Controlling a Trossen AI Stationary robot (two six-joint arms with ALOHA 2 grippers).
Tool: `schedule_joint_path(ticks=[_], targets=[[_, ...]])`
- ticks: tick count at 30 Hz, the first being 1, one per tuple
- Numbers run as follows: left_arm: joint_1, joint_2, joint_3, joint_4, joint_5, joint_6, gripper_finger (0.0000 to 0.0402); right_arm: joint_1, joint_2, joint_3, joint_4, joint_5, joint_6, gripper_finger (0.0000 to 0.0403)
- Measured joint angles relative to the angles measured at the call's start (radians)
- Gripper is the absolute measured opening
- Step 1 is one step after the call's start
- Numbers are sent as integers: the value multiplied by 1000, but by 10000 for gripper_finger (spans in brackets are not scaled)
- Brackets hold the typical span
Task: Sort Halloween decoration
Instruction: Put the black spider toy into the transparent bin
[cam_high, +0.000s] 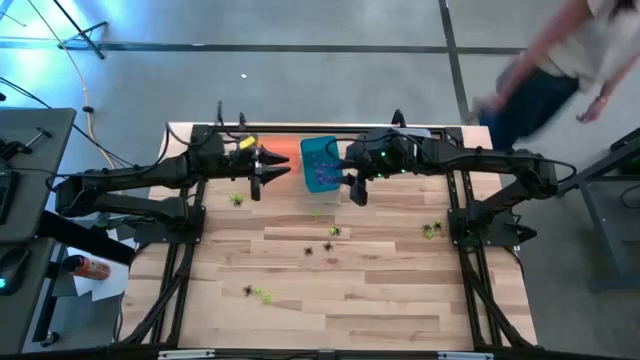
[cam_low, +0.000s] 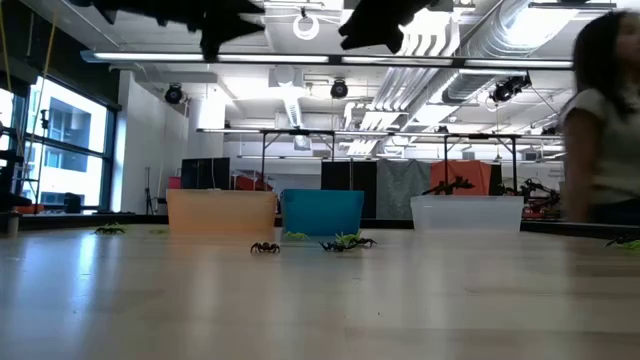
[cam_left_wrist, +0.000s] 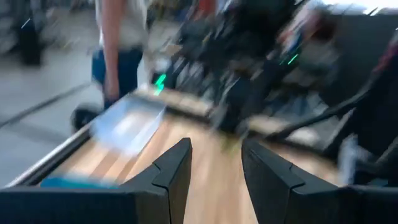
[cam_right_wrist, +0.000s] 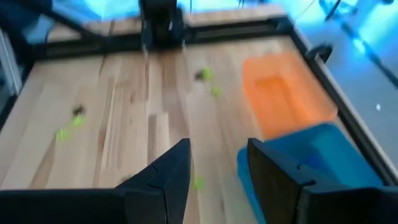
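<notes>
**Two robot arms hanging over bins at the far end of a wooden desk**

Seen from above, a pale wooden desk (cam_high: 340, 290) is lying between two dark arms reaching inward from either side; the left pincer (cam_high: 258, 185) is hanging beside an orange bin (cam_high: 283, 150) at the far edge, and the right pincer (cam_high: 357, 189) is hanging just beside a teal bin (cam_high: 320, 163); both pincers are raised clear of the desk top, showing only as dark shapes at the top of the low view. In each wrist view the two dark fingers (cam_left_wrist: 174, 174) are standing apart with bare wood showing between them, so both pincers are open and holding nothing; the right fingers (cam_right_wrist: 171, 177) are pointing over the wood next to the teal bin.

The Halloween decoration (cam_high: 331, 233), tiny spidery trinkets in black and yellow-green, is lying scattered on the desk: a small cluster near the middle, one piece near the left arm (cam_high: 237, 199), a small cluster near the right arm (cam_high: 431, 230), and a pair toward the near edge (cam_high: 257, 293); some purple pieces are sitting inside the teal bin. In the low view a clear bin (cam_low: 467, 212) is standing to the right of the teal one.

A person (cam_high: 560, 70) is moving past beyond the far right corner, blurred.
</notes>
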Motion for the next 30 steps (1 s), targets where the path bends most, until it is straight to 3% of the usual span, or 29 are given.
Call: schedule_joint_path(ticks=[5, 13, 15, 22, 30], targets=[[-27, 0, 0, 121, 22, 2, 127, -1, -33, 0, 89, -6, 15, 139], [-99, 28, -8, 100, 6, -23, 126, -1, -57, 0, 67, -8, 48, 128], [-132, 32, 10, 24, 6, -14, 126, -1, -57, 0, 46, -8, 38, 127], [-266, 154, 188, -437, 6, 365, 126, -14, -92, -1, -56, 33, 9, 127], [-345, 477, 346, -598, 5, 749, 126, -64, -122, -1, -187, 48, -32, 127]])
